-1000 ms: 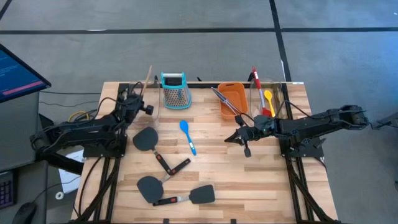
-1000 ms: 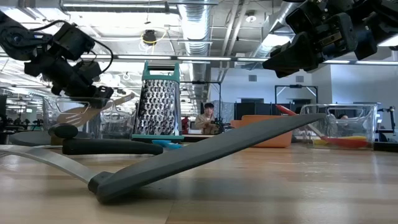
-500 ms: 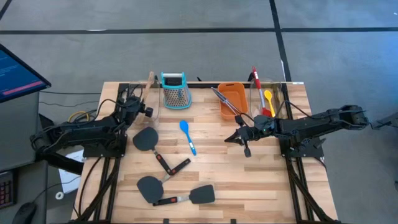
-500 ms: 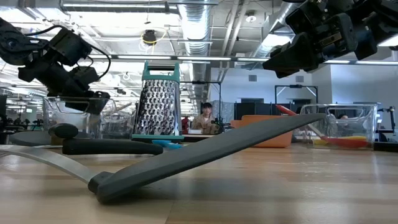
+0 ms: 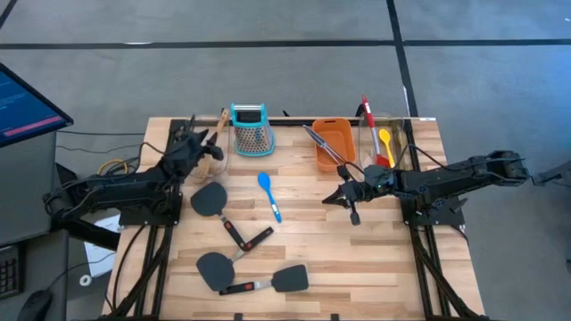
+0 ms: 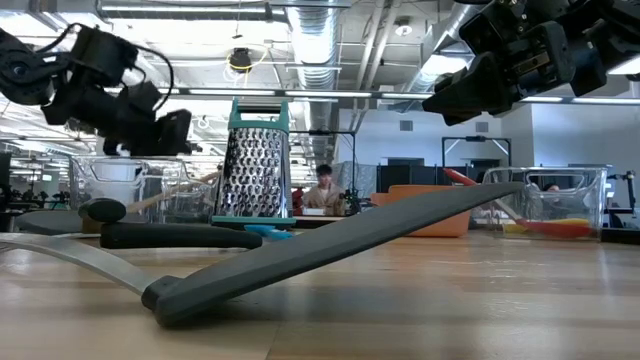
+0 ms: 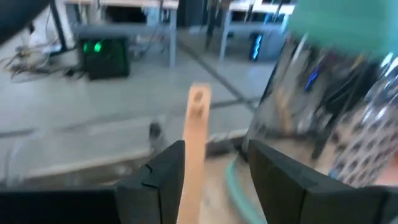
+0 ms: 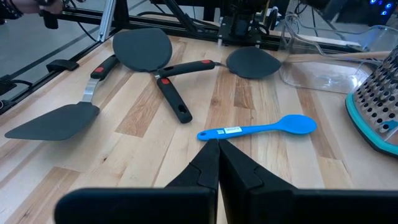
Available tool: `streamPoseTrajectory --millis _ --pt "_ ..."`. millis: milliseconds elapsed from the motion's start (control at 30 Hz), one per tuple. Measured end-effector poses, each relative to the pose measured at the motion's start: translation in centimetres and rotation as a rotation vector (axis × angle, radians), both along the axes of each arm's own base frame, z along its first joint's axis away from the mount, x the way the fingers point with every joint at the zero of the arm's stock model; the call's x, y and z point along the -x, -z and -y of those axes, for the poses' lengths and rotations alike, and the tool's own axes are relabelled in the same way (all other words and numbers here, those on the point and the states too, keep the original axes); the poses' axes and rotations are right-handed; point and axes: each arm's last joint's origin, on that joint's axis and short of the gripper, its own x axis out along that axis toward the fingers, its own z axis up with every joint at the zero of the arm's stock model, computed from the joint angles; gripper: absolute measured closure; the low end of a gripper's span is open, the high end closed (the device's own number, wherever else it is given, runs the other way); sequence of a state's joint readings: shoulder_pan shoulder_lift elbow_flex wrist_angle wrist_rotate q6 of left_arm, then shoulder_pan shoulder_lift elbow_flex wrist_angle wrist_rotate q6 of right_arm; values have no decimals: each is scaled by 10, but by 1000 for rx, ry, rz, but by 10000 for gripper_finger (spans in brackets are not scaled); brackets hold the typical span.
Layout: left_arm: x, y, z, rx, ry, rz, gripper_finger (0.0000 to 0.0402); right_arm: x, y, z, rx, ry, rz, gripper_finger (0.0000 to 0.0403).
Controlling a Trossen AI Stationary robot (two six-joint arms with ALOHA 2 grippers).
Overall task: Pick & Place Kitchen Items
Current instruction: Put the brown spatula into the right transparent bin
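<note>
- Left gripper [image 5: 207, 145] hovers near the far left corner of the tabletop [image 5: 312, 250], over a clear container [image 5: 212, 159] that sits just left of the box grater [image 5: 251, 128]. Its fingers [image 7: 163, 177] stand apart, one on each side of the wooden turner [image 7: 196, 149] handle; whether they touch it cannot be told.
- The wooden turner leans in the clear container, handle pointing up toward the far edge.
- Three black spatulas lie on the left half: one [image 5: 210, 199] below the container, one [image 5: 217, 267] near the front edge, one [image 5: 287, 279] just right of it; the red-and-black handles of the first two cross near the middle.
- The blue spoon [image 5: 268, 193] lies flat near the tabletop's middle, in front of the grater.
- The orange tub [image 5: 334, 143] stands at the far edge right of centre, with silver tongs [image 5: 323, 148] resting across it.
- A clear bin [image 5: 385, 143] at the far right corner holds the red spoon [image 5: 368, 125] and yellow spoon [image 5: 385, 143].
- Right gripper [image 5: 351, 198] hangs above the right half, in front of the orange tub, fingers pressed together and empty.
</note>
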State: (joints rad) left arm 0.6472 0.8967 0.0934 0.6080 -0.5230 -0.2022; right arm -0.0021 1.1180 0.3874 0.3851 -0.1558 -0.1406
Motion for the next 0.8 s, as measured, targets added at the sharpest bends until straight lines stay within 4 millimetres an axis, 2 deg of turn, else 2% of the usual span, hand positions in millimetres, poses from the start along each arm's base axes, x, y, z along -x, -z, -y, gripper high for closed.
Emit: streamPoseTrajectory --millis 133,300,600,800 --pt "-2 -9 1 -64 14 70 250 0 0 0 0 0 -1 403" --pt "-9 -17 7 -115 118 135 270 0 1 0 0 0 -7 403" --pt "-22 -30 24 -289 249 22 333 0 1 0 -2 1 -8 403" --pt "-34 -52 31 -394 259 -39 378 0 1 0 -10 4 -9 403"
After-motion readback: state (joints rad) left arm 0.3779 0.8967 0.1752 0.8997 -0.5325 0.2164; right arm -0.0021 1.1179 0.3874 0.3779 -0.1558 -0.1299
